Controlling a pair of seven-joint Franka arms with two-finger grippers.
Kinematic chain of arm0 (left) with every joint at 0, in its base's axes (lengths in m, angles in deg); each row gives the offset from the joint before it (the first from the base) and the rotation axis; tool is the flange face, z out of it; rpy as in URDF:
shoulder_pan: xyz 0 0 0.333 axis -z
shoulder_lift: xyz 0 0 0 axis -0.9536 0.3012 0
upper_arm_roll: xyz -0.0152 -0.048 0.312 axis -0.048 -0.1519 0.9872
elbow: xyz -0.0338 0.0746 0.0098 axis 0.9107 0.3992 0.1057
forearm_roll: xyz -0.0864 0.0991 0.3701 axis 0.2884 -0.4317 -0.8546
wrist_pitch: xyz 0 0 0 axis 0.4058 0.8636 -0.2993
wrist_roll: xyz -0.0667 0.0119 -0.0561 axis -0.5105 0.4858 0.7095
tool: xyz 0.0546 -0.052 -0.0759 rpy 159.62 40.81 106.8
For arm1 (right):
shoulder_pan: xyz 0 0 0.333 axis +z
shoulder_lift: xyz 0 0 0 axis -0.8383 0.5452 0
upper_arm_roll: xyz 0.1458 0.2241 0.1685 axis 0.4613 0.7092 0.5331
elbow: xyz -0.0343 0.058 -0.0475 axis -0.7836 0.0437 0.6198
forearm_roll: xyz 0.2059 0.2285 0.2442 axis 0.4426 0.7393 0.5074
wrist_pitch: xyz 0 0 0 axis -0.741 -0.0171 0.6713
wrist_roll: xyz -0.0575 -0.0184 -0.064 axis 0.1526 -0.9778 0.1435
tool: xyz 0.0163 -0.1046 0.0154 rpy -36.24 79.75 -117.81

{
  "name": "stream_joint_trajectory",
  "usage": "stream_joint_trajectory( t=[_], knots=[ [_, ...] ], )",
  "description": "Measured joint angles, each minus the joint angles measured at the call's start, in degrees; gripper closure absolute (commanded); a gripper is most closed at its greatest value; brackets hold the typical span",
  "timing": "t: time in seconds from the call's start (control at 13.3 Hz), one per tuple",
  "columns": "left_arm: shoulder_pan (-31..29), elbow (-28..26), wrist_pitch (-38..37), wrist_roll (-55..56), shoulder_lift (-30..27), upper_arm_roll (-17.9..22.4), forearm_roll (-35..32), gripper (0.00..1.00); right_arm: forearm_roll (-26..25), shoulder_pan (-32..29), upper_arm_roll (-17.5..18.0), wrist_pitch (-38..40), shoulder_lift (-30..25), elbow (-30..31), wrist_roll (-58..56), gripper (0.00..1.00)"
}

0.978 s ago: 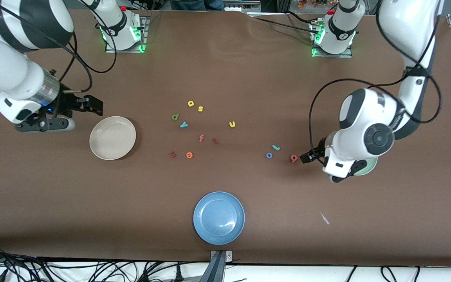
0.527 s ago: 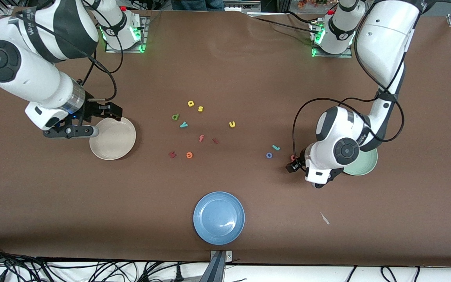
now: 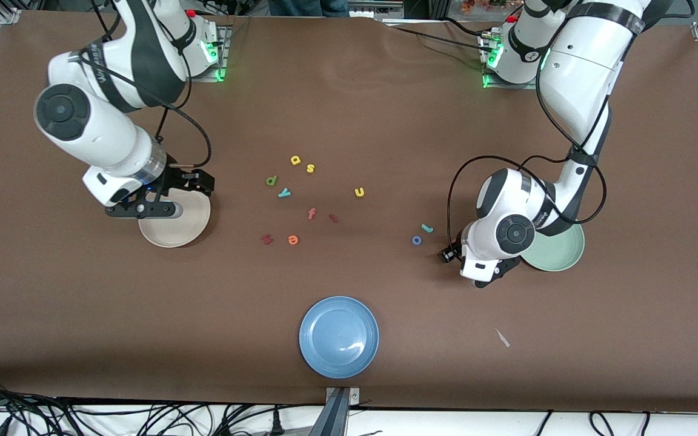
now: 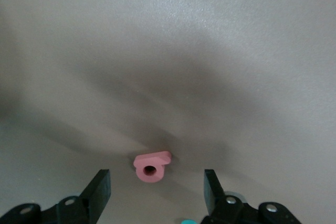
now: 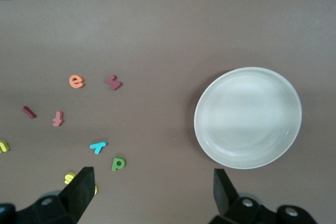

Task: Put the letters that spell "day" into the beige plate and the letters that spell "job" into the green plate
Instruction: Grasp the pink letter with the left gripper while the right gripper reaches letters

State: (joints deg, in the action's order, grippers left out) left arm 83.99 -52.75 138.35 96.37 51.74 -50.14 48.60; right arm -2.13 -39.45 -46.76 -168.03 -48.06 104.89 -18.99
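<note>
The green plate (image 3: 555, 249) lies empty. Beside it, the left gripper (image 4: 156, 195) straddles the salmon b (image 4: 151, 165), fingers apart; closing off-centre could flick it away. Over the beige plate (image 3: 173, 227), the right gripper (image 3: 194, 181) hangs open.

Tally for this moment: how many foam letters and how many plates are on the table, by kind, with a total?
Small foam letters: 12 (11 in the front view, plus the pink b, which shows only in the left wrist view)
Round shallow plates: 3 (beige plate, blue plate, mint-green plate)
Total: 15
</note>
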Motion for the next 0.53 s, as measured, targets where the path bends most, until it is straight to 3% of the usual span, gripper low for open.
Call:
stream_joint_trajectory(
  t=[0.53],
  knots=[
    [-0.13,-1.15,1.72,-2.3,0.58,0.14,0.0,0.34,0.16,-0.66,11.39,-16.82,-1.77,17.07,19.6,0.0]
  ],
)
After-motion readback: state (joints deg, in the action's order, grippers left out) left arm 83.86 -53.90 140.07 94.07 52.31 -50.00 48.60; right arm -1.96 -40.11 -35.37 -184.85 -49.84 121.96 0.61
